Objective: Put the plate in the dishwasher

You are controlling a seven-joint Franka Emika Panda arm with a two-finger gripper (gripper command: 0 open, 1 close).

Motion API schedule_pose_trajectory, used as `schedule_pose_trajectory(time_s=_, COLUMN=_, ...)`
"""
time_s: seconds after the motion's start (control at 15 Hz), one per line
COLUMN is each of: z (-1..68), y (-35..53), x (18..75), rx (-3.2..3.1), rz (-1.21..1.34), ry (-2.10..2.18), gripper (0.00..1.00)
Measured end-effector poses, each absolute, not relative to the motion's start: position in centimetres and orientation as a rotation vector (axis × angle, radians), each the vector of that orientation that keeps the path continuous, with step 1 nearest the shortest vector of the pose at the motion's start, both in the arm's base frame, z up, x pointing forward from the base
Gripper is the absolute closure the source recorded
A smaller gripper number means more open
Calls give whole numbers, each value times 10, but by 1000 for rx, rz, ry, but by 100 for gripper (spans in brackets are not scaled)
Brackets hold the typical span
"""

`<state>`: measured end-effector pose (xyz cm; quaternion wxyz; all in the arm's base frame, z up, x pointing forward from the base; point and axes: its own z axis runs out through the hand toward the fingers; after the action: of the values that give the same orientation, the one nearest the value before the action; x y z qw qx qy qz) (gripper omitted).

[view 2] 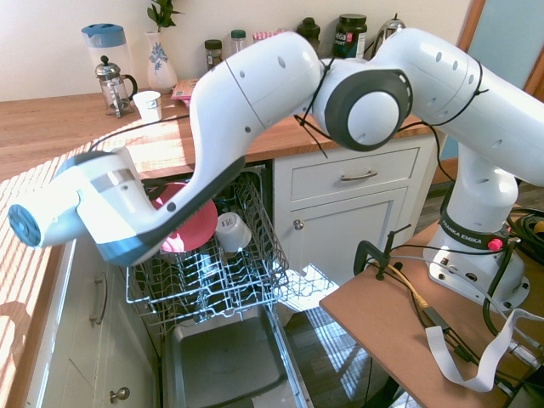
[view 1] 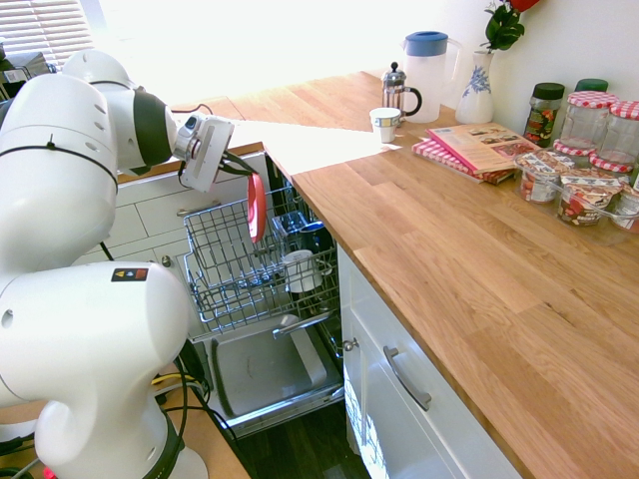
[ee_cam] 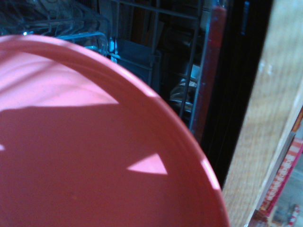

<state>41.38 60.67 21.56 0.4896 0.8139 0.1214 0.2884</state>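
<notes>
The plate (view 1: 257, 208), coral-red, stands on edge in the first exterior view, left of frame centre, over the pulled-out wire rack (view 1: 225, 261) of the dishwasher (view 1: 270, 374). You see it nearly edge-on there, as a thin red sliver. In the second exterior view the same plate (view 2: 194, 228) shows its round face, lower left of centre, tilted and partly hidden behind the forearm. Whether its lower rim touches the rack wires you cannot tell from either view.

In the wrist view the plate (ee_cam: 94, 156) fills the lower left two thirds of the picture, sunlit in patches, with dark rack wires beyond it.

The gripper (view 1: 243, 178) comes in from the left in the first exterior view, pressed together on the plate's upper rim; the fingers themselves are mostly hidden by the hand and the plate.

In the rack, just right of the plate, you have a white cup (view 1: 299, 269) lying among the wires, and dark dishware (view 1: 300, 232) behind it. The dishwasher door lies open and level below the rack, grey inner face up.

Right of the dishwasher runs the wooden countertop (view 1: 449, 259). Toward the upper middle of the first exterior view stand a white mug (view 1: 384, 123), a French press (view 1: 398, 92), a white jug with a blue lid (view 1: 429, 62) and a patterned vase (view 1: 476, 88). A magazine (view 1: 486, 146) lies on a red-checked cloth (view 1: 439, 157). At the right edge, jars with red-checked lids (view 1: 591, 118).
</notes>
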Motion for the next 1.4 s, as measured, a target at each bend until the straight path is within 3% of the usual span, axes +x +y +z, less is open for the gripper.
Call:
schedule_pose_trajectory(time_s=0.53, z=174, y=635, x=376, rx=1989, rz=601, ry=366, gripper=100)
schedule_pose_trajectory(time_s=0.6, z=171, y=636, x=371, rx=1993, rz=575, ry=367, gripper=0)
schedule_pose_trajectory(time_s=1.4, z=186, y=623, x=374, rx=2179, rz=21, ry=521, gripper=0)
